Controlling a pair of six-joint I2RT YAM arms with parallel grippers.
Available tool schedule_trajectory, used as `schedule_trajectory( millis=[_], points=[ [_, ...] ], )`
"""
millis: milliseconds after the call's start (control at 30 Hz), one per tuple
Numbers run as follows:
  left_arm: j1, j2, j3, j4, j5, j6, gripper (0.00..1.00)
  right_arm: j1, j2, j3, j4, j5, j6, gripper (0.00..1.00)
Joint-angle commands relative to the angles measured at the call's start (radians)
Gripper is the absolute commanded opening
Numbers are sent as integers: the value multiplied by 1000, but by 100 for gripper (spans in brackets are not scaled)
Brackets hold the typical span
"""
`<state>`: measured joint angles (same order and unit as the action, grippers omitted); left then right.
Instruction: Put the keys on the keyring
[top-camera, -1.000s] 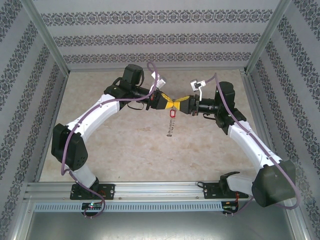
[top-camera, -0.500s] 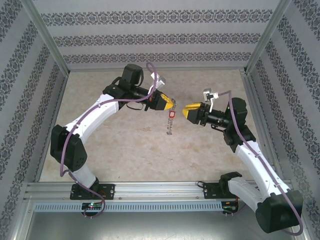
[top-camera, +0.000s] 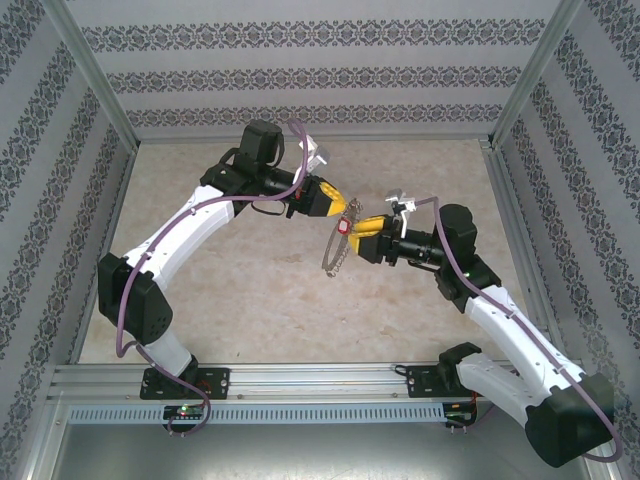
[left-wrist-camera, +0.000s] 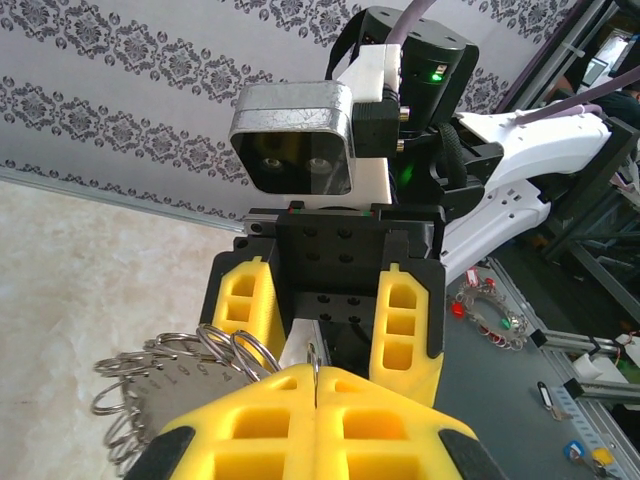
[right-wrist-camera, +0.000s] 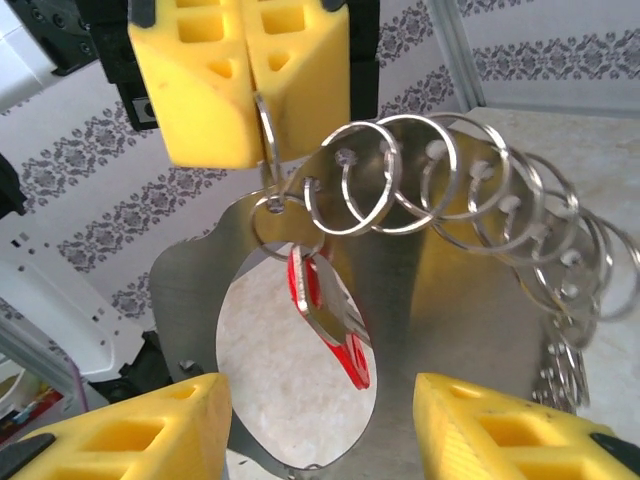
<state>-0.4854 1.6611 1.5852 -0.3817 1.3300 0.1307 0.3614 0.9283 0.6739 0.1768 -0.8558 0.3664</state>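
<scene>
My left gripper (top-camera: 340, 206) is shut on a thin split ring at the top of the keyring (top-camera: 335, 252), which hangs tilted above the table. In the right wrist view the keyring (right-wrist-camera: 190, 290) is a flat grey metal loop with an oval hole, fringed with several split rings (right-wrist-camera: 440, 180). The key (right-wrist-camera: 330, 320), silver with a red head, dangles from a small ring in front of the hole. My right gripper (right-wrist-camera: 320, 440) is open, its fingers (right-wrist-camera: 150, 430) wide apart just below the key and touching nothing. In the left wrist view my left gripper (left-wrist-camera: 316, 375) pinches the ring's wire.
The marble-patterned table (top-camera: 250, 290) lies under both arms, with patterned walls (top-camera: 320, 75) on three sides and a metal rail (top-camera: 320, 378) at the near edge. The left wrist view takes in another ring of keys (left-wrist-camera: 490, 315) on a dark surface beyond the frame.
My right gripper let go at the key, pulled away to the right, then came back lower and closer with its jaws wider. The keyring has swung to a tilt.
</scene>
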Motion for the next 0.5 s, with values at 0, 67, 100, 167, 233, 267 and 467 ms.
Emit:
schedule_trajectory(
  millis=[0, 67, 100, 167, 233, 267, 467],
  points=[
    [-14, -34, 39, -3, 48, 24, 0, 19, 0, 6, 46, 62, -46, 52],
    [-15, -33, 38, 0, 48, 21, 0, 25, 6, 15, 53, 76, -52, 52],
    [-15, -32, 38, 0, 48, 20, 0, 27, 9, 20, 56, 79, -53, 52],
    [-16, -29, 38, 3, 50, 18, 0, 35, 20, 32, 58, 87, -60, 52],
    [-18, -27, 38, 4, 51, 18, 0, 40, 31, 43, 60, 94, -65, 52],
    [-19, -26, 38, 4, 52, 18, 0, 43, 36, 47, 62, 99, -68, 52],
    [-21, -23, 36, 4, 54, 17, 0, 59, 66, 74, 74, 128, -81, 53]
  ],
)
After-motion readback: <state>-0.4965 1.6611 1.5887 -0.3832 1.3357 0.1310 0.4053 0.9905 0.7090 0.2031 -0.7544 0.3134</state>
